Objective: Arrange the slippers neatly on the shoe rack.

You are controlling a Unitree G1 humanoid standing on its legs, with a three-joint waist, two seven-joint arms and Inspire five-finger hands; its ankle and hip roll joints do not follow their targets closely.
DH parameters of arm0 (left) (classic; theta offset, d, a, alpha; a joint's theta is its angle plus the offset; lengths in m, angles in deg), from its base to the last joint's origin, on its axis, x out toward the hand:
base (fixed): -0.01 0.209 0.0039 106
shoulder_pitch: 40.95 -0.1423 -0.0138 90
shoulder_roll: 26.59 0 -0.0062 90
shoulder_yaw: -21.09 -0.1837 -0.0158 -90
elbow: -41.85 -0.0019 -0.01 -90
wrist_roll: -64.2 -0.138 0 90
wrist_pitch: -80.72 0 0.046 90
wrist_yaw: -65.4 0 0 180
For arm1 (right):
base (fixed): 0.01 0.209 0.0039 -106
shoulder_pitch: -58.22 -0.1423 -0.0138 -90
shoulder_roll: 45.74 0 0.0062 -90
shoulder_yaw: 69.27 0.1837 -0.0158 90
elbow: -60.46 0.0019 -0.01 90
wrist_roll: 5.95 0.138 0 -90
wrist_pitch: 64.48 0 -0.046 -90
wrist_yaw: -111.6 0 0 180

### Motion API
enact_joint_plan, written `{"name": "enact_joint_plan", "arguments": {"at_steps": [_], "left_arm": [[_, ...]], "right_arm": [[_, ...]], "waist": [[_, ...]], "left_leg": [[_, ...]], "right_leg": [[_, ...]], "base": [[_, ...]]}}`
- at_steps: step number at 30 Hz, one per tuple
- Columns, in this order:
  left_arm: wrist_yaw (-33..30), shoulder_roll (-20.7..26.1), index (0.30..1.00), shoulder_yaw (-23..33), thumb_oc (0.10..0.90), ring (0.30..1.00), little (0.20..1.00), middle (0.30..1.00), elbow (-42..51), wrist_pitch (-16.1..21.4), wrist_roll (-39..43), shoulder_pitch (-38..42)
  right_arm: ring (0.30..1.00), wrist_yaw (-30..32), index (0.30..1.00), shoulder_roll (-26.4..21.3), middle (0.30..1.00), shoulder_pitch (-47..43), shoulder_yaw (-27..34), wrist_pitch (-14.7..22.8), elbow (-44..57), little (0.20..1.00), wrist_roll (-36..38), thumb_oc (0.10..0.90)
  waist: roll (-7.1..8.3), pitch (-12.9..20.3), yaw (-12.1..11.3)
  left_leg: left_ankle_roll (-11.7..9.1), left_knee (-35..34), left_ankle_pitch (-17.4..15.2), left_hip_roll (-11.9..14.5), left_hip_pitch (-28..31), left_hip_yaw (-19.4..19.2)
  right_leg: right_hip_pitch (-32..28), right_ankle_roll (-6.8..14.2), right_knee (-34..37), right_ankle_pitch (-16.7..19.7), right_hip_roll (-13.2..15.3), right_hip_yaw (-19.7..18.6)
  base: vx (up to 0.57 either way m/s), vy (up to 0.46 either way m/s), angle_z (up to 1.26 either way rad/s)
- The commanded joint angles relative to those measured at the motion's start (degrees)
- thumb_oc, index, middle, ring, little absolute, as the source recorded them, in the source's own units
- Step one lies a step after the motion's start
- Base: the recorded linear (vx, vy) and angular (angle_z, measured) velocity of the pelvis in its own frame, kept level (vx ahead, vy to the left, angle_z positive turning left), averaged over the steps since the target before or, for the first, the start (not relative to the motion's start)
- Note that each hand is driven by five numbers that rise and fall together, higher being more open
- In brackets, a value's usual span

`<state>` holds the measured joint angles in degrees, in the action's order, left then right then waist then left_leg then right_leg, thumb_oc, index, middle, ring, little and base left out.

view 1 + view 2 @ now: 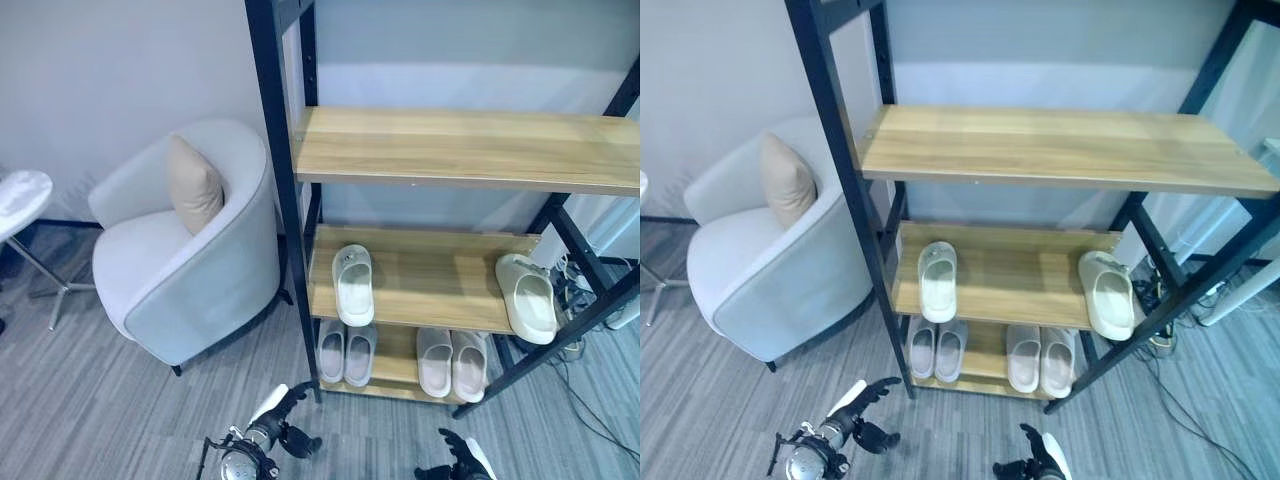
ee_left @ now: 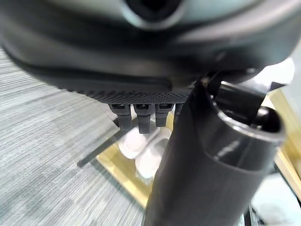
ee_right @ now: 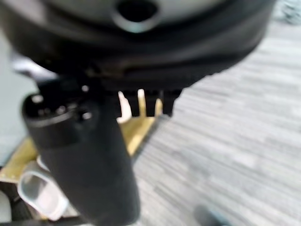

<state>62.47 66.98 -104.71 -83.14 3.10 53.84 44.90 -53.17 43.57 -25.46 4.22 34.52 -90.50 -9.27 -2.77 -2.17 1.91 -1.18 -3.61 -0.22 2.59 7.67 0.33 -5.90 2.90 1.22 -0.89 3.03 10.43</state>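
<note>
- Grey striped carpet point(image 1: 100, 410) runs under a black-framed shoe rack point(image 1: 278, 180) with three wooden shelves; a pale armchair point(image 1: 190, 270) with a tan cushion point(image 1: 193, 183) sits just left of the rack.
- On the rack's middle shelf point(image 1: 420, 275) I see two cream slippers well apart; one slipper point(image 1: 353, 284) lies at the left end with its heel past the front edge; the other slipper point(image 1: 527, 297) sits at the right end, angled and overhanging too; two pale pairs point(image 1: 345, 352) point(image 1: 450, 362) lie side by side on the bottom shelf.
- My left hand point(image 1: 288, 415) hangs low in front of the rack's left post, fingers loosely spread and holding nothing; my right hand point(image 1: 458, 458) is low in front of the rack's right half, fingers relaxed and empty; both are below and short of the middle shelf.
- Risk, as I judge it: a clumsy reach could nudge either overhanging slipper off the edge; the left arm could clip the post on the way up.
</note>
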Motion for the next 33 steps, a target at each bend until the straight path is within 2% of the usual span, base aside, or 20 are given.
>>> {"name": "enact_joint_plan", "arguments": {"at_steps": [1,5,6,8,9,10,11,12,13,15,16,18,20,22,25,27,28,29,33], "left_arm": [[0.7,1.6,0.900,0.0,0.800,0.900,0.900,0.900,6.7,2.7,-6.1,3.9],[1.1,2.9,0.900,0.1,0.800,0.900,0.900,0.900,9.2,3.5,-6.9,4.3],[2.1,3.1,0.900,0.9,0.800,0.900,0.900,0.900,11.3,4.0,-3.5,3.5],[2.0,3.4,0.900,1.2,0.800,0.900,0.900,0.900,12.6,4.2,-1.1,3.6],[1.9,3.5,0.900,1.3,0.800,0.900,0.900,0.900,13.7,4.4,0.5,3.9],[2.2,3.6,0.900,0.6,0.800,0.900,0.900,0.900,15.5,5.0,1.4,4.9],[2.3,3.6,0.900,0.6,0.800,0.900,0.900,0.900,15.6,5.0,1.4,4.9],[2.0,5.0,0.900,-0.1,0.800,0.900,0.900,0.900,21.1,6.4,1.9,6.7],[1.8,4.5,0.900,-0.8,0.800,0.900,0.900,0.900,22.5,6.4,2.9,6.9],[0.7,4.0,0.900,-1.3,0.800,0.900,0.900,0.900,25.9,7.0,5.2,8.5],[0.8,4.0,0.900,-1.3,0.800,0.900,0.900,0.900,25.9,7.0,5.2,8.5],[1.2,3.6,0.900,-2.5,0.800,0.900,0.900,0.900,28.1,7.4,6.8,10.9],[1.4,4.2,0.900,-3.5,0.800,0.900,0.900,0.900,29.6,7.9,7.0,12.5],[2.1,4.0,0.900,-4.2,0.800,0.900,0.900,0.900,29.3,7.6,8.2,14.1],[2.5,4.3,0.900,-5.4,0.800,0.900,0.900,0.900,29.5,7.8,7.6,16.4],[2.3,3.3,0.900,-6.5,0.800,0.900,0.900,0.900,29.1,7.6,7.8,18.8],[2.3,3.3,0.900,-6.5,0.800,0.900,0.900,0.900,29.0,7.6,7.8,18.8],[1.6,3.0,0.900,-6.9,0.800,0.900,0.900,0.900,29.1,7.6,8.0,20.3],[0.4,2.3,0.900,-7.3,0.800,0.900,0.900,0.900,28.8,7.8,8.0,21.7]], "right_arm": [[0.900,0.4,0.900,-0.5,0.900,-3.1,-0.1,1.6,0.5,0.900,1.8,0.800],[0.900,-0.2,0.900,-0.4,0.900,-3.5,-0.9,1.7,1.8,0.900,1.5,0.800],[0.900,-0.3,0.900,-0.5,0.900,-3.5,-1.9,1.6,2.1,0.900,0.4,0.800],[0.900,-0.4,0.900,-0.5,0.900,-3.8,-2.3,1.5,2.0,0.900,0.0,0.800],[0.900,-0.4,0.900,-0.9,0.900,-3.9,-2.7,1.3,1.7,0.900,-0.5,0.800],[0.900,-0.2,0.900,-1.5,0.900,-4.3,-2.5,1.2,1.5,0.900,-0.9,0.800],[0.900,-0.2,0.900,-1.5,0.900,-4.3,-2.5,1.2,1.5,0.900,-0.9,0.800],[0.900,-0.1,0.900,-2.2,0.900,-4.7,-1.7,1.4,1.8,0.900,-0.3,0.800],[0.900,0.0,0.900,-2.7,0.900,-4.8,-1.5,0.9,1.4,0.900,-0.5,0.800],[0.900,1.0,0.900,-3.6,0.900,-5.7,-1.1,0.9,3.0,0.900,-1.0,0.800],[0.900,1.0,0.900,-3.7,0.900,-5.7,-1.1,0.9,3.1,0.900,-1.0,0.800],[0.900,1.6,0.900,-2.9,0.900,-6.9,-0.7,0.6,2.9,0.900,-1.3,0.800],[0.900,1.8,0.900,-1.6,0.900,-7.7,-0.8,0.5,1.7,0.900,-1.1,0.800],[0.900,1.6,0.900,-0.8,0.900,-7.7,-1.1,0.3,0.7,0.900,-1.1,0.800],[0.900,1.5,0.900,-0.6,0.900,-7.8,-1.1,0.3,-0.1,0.900,-1.4,0.800],[0.900,1.6,0.900,0.1,0.900,-7.5,-0.7,-0.2,-1.1,0.900,-1.1,0.800],[0.900,1.6,0.900,0.1,0.900,-7.5,-0.7,-0.2,-1.1,0.900,-1.1,0.800],[0.900,1.7,0.900,0.4,0.900,-7.5,-0.5,-0.7,-1.2,0.900,-1.0,0.800],[0.900,2.0,0.900,0.6,0.900,-7.3,0.1,-1.0,-1.1,0.900,-0.9,0.800]], "waist": [[1.81,-0.7,-0.3],[1.83,-1.5,-0.3],[2.17,-2.1,-0.6],[2.66,-3.0,-1.1],[3.32,-4.2,-1.6],[4.24,-4.5,-1.3],[4.23,-4.4,-1.4],[4.07,-4.7,-0.5],[3.22,-5.0,-0.1],[2.51,-5.9,0.4],[2.48,-5.8,0.4],[2.08,-5.8,0.9],[1.55,-6.2,0.6],[1.31,-6.1,0.7],[1.12,-6.0,0.9],[0.52,-5.0,1.4],[0.51,-5.0,1.4],[0.26,-4.9,1.7],[0.54,-5.0,2.1]], "left_leg": [[-0.3,-1.4,-1.4,-1.4,-0.7,1.4],[-1.0,-1.4,-0.9,-1.0,-0.7,1.4],[-1.3,-0.7,-0.1,-0.7,-1.5,1.3],[-1.5,1.7,-0.7,-1.0,-2.6,1.7],[-1.5,5.1,-1.3,-2.4,-4.1,2.8],[-0.8,9.3,-5.1,-5.2,-6.0,3.3],[-0.8,9.6,-5.4,-5.2,-6.2,3.3],[0.2,10.6,-7.2,-6.4,-5.8,0.8],[0.9,9.6,-7.5,-6.5,-5.6,0.2],[1.7,8.2,-7.0,-7.6,-6.5,1.5],[1.7,8.1,-6.9,-7.7,-6.6,1.5],[2.8,6.4,-6.5,-7.2,-6.5,-0.4],[3.1,5.8,-6.7,-6.0,-6.4,-2.3],[3.3,5.4,-6.5,-5.1,-6.5,-2.5],[3.4,5.0,-6.0,-4.8,-6.7,-2.5],[3.2,4.0,-5.8,-3.7,-6.3,-2.5],[3.2,3.9,-5.7,-3.7,-6.3,-2.5],[2.8,4.2,-5.8,-3.2,-6.3,-2.2],[2.2,5.0,-6.2,-2.7,-6.3,-2.5]], "right_leg": [[-1.7,2.8,0.8,-4.0,-0.3,-1.2],[-2.0,2.5,1.9,-3.6,-0.6,-1.1],[-1.8,2.4,2.9,-2.9,-0.4,-1.2],[-1.6,2.5,2.9,-2.7,-0.1,-1.3],[-0.8,2.4,2.4,-2.1,0.2,-1.5],[0.4,2.6,2.6,-1.3,0.9,-1.4],[0.5,2.7,2.6,-1.3,0.9,-1.4],[2.6,2.8,1.7,-0.8,0.9,-1.8],[4.1,2.8,1.0,-0.9,0.3,-2.3],[7.5,3.1,-2.3,-0.3,0.0,-3.1],[7.8,3.1,-2.6,-0.5,0.1,-3.1],[10.6,4.7,-6.3,-0.4,0.0,-3.8],[11.8,5.8,-8.6,-0.9,0.8,-2.9],[12.1,6.5,-10.6,-1.3,1.8,-3.9],[11.7,6.4,-10.7,-1.0,3.2,-5.8],[10.7,6.7,-9.2,0.4,6.1,-7.4],[10.7,6.7,-9.1,0.4,6.1,-7.4],[11.2,7.1,-8.5,1.3,7.9,-7.8],[10.6,7.7,-6.0,2.6,10.1,-7.8]], "base": [[-0.06,-0.084,0.00],[-0.11,-0.057,0.03],[-0.05,-0.027,-0.01],[-0.15,-0.033,-0.03],[-0.27,-0.037,-0.03],[-0.20,-0.023,0.02],[-0.22,0.027,0.06],[-0.16,0.083,0.10],[-0.26,0.101,0.05],[-0.16,0.078,-0.20],[-0.06,0.078,-0.45],[-0.05,0.061,-0.39],[-0.06,0.002,-0.58],[-0.06,-0.026,-0.78],[-0.04,-0.068,-0.17],[-0.02,-0.136,0.09],[-0.01,-0.217,0.10],[0.00,-0.123,0.09],[0.02,-0.218,0.00]]}}
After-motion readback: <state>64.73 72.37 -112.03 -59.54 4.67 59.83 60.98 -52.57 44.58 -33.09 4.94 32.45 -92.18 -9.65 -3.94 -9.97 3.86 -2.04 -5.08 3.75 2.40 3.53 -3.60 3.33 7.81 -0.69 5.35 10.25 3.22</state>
